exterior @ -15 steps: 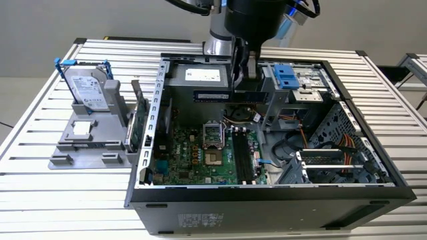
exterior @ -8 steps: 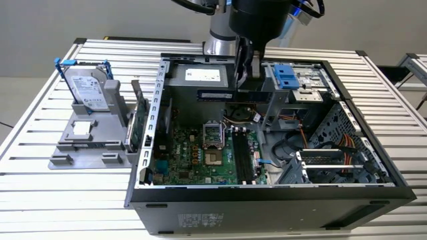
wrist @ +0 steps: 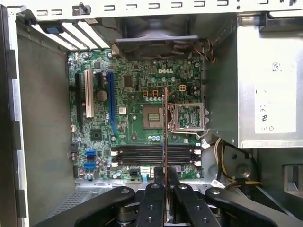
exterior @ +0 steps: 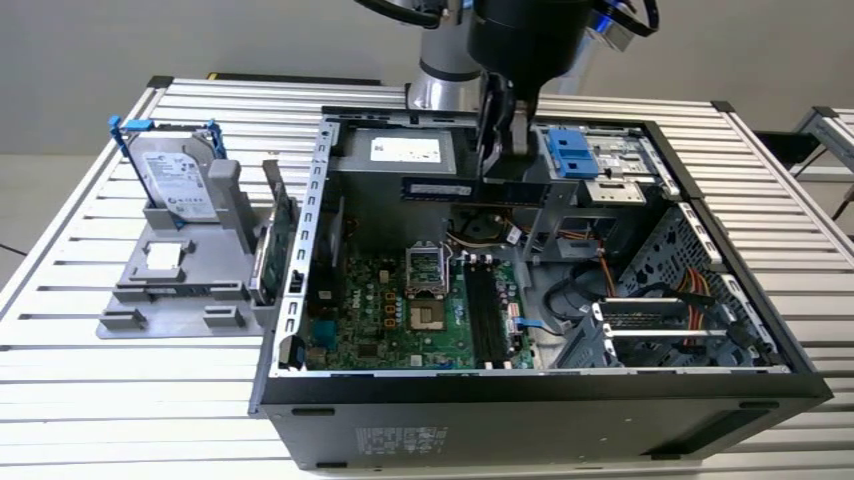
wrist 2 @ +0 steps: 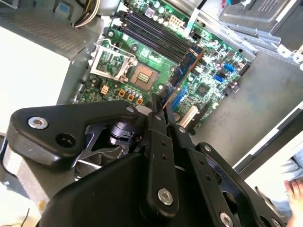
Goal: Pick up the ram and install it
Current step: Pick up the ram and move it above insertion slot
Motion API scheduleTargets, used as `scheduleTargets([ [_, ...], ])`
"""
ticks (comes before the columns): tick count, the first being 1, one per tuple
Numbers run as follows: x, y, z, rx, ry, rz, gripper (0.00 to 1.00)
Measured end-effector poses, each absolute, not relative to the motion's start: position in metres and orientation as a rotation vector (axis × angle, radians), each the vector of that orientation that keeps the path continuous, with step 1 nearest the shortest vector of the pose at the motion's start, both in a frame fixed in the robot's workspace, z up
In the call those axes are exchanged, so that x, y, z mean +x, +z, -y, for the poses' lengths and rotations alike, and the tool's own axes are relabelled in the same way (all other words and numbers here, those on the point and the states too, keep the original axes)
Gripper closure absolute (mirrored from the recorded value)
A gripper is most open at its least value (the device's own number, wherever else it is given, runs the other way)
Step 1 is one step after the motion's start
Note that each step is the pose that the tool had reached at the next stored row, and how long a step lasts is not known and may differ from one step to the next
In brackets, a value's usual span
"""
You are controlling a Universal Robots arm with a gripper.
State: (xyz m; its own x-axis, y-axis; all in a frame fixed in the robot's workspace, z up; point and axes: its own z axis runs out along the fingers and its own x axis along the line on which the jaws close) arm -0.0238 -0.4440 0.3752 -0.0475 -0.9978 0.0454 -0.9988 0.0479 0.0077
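Gripper (wrist: pixel 165 174) closed down to board thickness on the ram (exterior: pixel 438 188). It grips near the middle with the flat faces taken by the jaws, so the stick juts out level to both sides. Ram hangs over the open case (exterior: pixel 534 415), seen against the silver power supply (exterior: pixel 400 150), well apart from the motherboard (exterior: pixel 400 310) below. The first wrist view shows it edge-on, a thin line over the green board. Its long axis looks crosswise to the black memory slots (exterior: pixel 483 315). Judged: pick done, stick not lined up, not seated. Slots all bare.

Exterior view, left to right:
- **Holder:** Grey holder (exterior: pixel 167 300) sits on the bench (exterior: pixel 67 400). A hard drive (exterior: pixel 174 175) with blue clips stands upright in it, probably parked that way for a grip from above.
- **Card:** Green expansion card (exterior: pixel 274 240) stands on edge at the holder's end toward the exterior view's right, just beside the case wall.
- **Case:** It lies on its side, lid off, board facing up, which gives straight top-down access.
- **Further right inside the case:** Blue-latched drive bay (exterior: pixel 574 150) and orange cables (exterior: pixel 641 290), both apart from the slots.

Bench is pale ribbed aluminium profile. Corner of a second such bench (exterior: pixel 834 130) sits at the exterior view's right. Plain grey wall and floor behind.
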Motion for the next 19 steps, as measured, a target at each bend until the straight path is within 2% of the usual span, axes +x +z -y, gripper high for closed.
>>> scheduleTargets([
  [19, -0.007, 0.375, 0.44, 2.121, 0.04, 2.265, 1.0],
])
